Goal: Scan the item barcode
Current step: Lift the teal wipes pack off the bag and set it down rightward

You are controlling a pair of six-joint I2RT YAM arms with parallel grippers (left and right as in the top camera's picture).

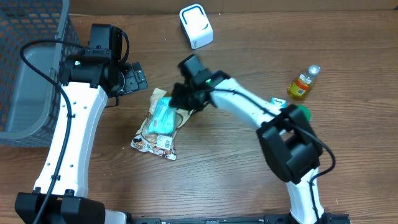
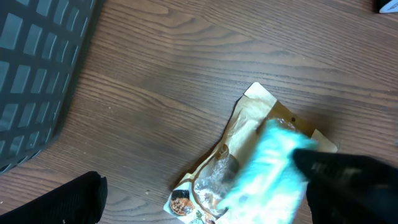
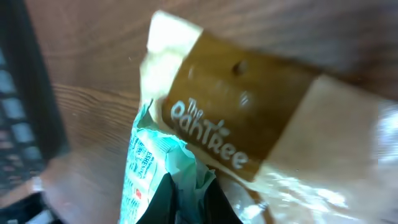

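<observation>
A teal packet (image 1: 163, 116) lies on top of a brown snack bag (image 1: 154, 135) in the middle of the table. My right gripper (image 1: 185, 99) is at the packet's far end, shut on its crimped edge. In the right wrist view the two dark fingers (image 3: 163, 199) pinch the teal wrapper (image 3: 146, 165) next to the brown bag (image 3: 249, 118). My left gripper (image 1: 134, 77) hangs open to the left of the bag, holding nothing. In the left wrist view one of its fingers (image 2: 56, 202) shows at the lower left, and the blurred teal packet (image 2: 267, 168) lies over the bag (image 2: 217, 174).
A white barcode scanner (image 1: 196, 26) stands at the back centre. A dark mesh basket (image 1: 25, 68) fills the left edge. A small orange bottle (image 1: 303, 83) and a green object (image 1: 303, 112) are at the right.
</observation>
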